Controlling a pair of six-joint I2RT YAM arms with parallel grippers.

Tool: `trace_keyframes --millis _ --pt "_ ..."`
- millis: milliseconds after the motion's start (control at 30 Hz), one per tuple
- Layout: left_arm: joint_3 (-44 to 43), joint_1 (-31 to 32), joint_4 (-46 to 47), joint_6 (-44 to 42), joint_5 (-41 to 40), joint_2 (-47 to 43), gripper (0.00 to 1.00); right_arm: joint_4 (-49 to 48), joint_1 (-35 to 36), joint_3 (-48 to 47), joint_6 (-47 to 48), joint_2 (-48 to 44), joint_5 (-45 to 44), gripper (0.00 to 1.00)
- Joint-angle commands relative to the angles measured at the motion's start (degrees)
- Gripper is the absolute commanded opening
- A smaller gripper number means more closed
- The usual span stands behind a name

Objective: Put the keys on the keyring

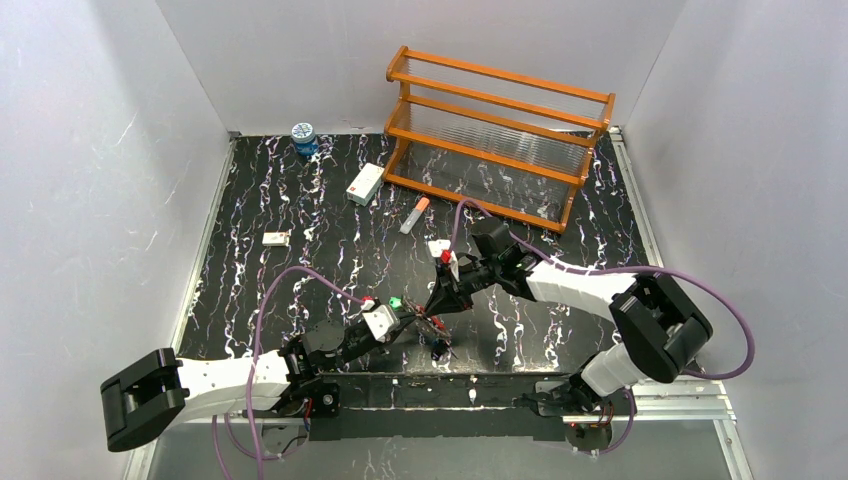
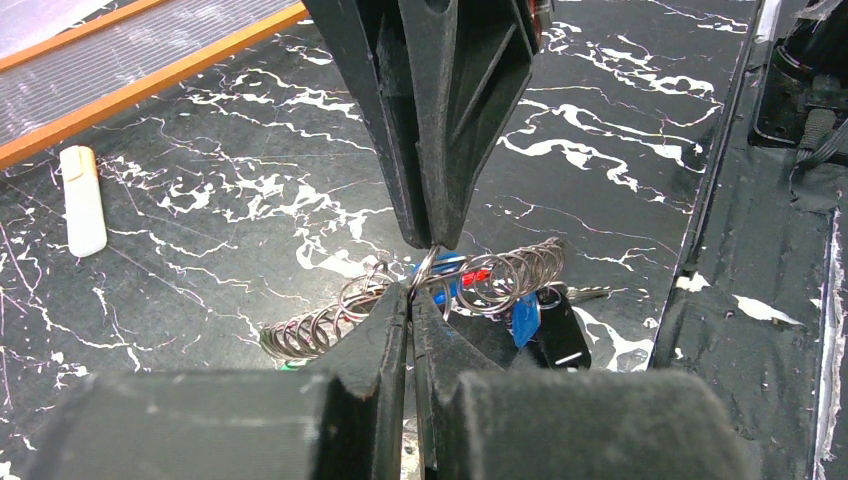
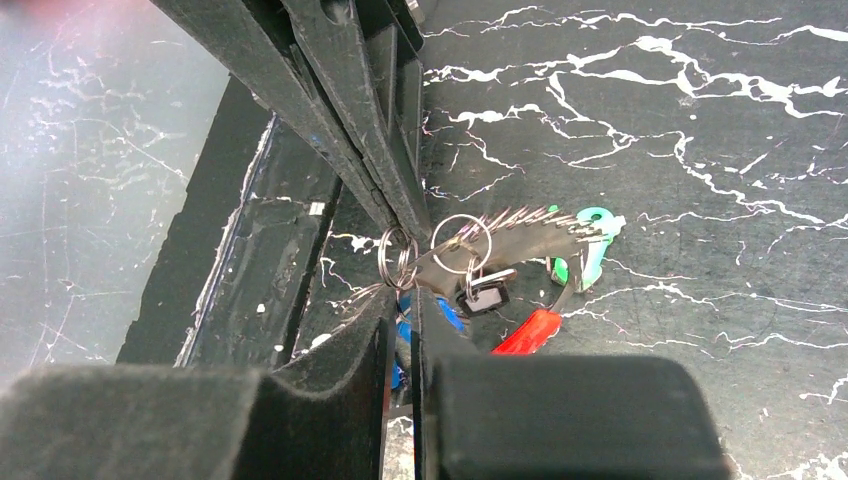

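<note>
Marbled table (image 1: 300, 250), orange rack (image 1: 490, 130) behind, left gripper (image 2: 412, 293), right gripper (image 3: 401, 300) — both pinching keyring (image 2: 505, 272), keys (image 2: 523, 320) beneath

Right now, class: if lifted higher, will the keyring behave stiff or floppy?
Probably floppy: the keyring is a thin wire coil, bending along its length between the grippers. The keys would likely dangle and swing, since they hang loosely from it. Its thin, smooth wire might also slip in a pinch.

Rack (image 1: 500, 135) sits back right on the table (image 1: 330, 230), jar's (image 1: 304, 138) off in the back left corner, and the box (image 1: 364, 184) and tube (image 1: 414, 215) lie just in front of the rack's left end. Keys (image 2: 523, 318) and keyring (image 2: 500, 275) are bunched together front-middle, right where the left gripper (image 2: 412, 295) and right gripper (image 3: 402, 300) meet tip to tip.
</note>
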State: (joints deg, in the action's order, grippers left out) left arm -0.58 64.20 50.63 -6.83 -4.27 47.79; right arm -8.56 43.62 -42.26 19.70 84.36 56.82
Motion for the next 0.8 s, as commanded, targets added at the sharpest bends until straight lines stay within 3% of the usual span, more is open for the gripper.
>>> trace_keyframes --millis 0,333,600,767 --pt "-0.01 0.13 3.47 0.07 -0.35 -0.39 0.00 -1.56 0.11 0.42 0.86 1.12 0.76 0.16" --pt "-0.05 0.13 4.07 0.24 0.27 0.61 0.00 -8.54 0.76 0.67 -3.47 4.17 0.80 0.01" --pt "0.22 0.13 4.73 0.22 0.28 0.70 0.00 -12.34 1.53 2.42 -2.67 6.78 1.21 0.01" --pt "0.42 0.13 5.24 0.74 0.29 1.24 0.00 -19.53 2.83 5.95 -3.37 6.62 -2.59 0.01"
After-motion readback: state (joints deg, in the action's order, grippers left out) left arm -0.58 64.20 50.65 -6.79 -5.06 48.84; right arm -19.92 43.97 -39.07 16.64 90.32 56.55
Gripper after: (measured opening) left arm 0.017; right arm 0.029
